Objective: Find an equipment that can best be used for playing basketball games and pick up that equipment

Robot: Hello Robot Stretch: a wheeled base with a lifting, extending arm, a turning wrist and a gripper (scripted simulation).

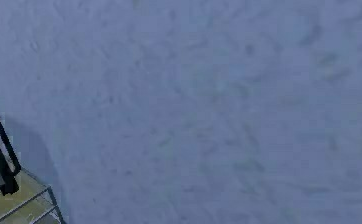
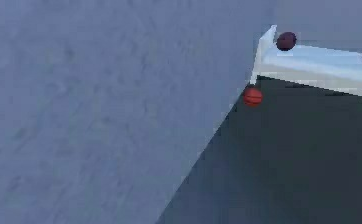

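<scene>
Dark floor (image 2: 289,160): 1 orange ball (image 2: 253,97) nr ledge (image 2: 319,68), 1 maroon ball (image 2: 286,41) atop.

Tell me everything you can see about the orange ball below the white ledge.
The orange ball is small, round and reddish orange, a basketball's colour; any seams are too small to tell. It shows in the arm side view's upper right, against the dark floor, just under the near corner of the white ledge. Whether it touches the ledge or the blue-grey wall is unclear.
</scene>
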